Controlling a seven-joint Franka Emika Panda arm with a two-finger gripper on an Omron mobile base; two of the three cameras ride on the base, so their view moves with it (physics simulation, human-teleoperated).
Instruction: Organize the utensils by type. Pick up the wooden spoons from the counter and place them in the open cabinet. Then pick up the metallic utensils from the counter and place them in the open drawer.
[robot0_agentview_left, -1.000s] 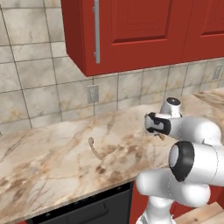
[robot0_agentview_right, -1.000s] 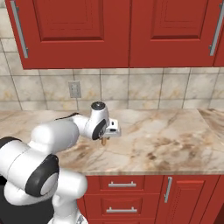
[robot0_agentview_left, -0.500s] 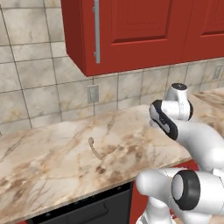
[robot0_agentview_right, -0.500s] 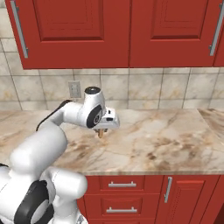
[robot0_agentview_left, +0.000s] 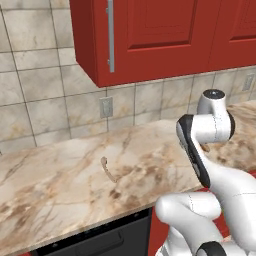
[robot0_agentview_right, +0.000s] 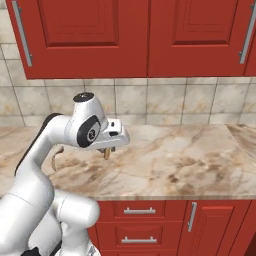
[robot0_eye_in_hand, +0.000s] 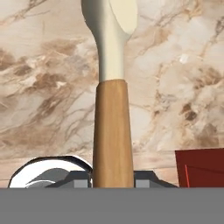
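Observation:
My gripper (robot0_eye_in_hand: 113, 177) is shut on the orange-brown handle of a wooden spoon (robot0_eye_in_hand: 113, 131), whose pale bowl points away over the counter (robot0_eye_in_hand: 175, 87). In the right base view the gripper (robot0_agentview_right: 107, 149) hangs well above the counter (robot0_agentview_right: 175, 160), with the spoon (robot0_agentview_right: 106, 154) poking down from it. The second wooden spoon (robot0_agentview_left: 107, 169), pale all over, lies on the counter (robot0_agentview_left: 60, 185) to the left of the arm; it is also seen as the pale spoon (robot0_agentview_right: 56, 157). The open cabinet, the open drawer and the metallic utensils are out of view.
Red wall cabinets (robot0_agentview_right: 150, 35) with grey bar handles (robot0_agentview_left: 111, 35) hang above the tiled backsplash, their doors looking closed. Red base units with drawers (robot0_agentview_right: 140, 225) sit below the counter. A dark oven front (robot0_agentview_left: 90, 240) is under the counter's left part.
The arm has reared up and the wrist has turned. The gripper has risen and come back toward the arm's base, still holding the spoon. The pale spoon has not moved.

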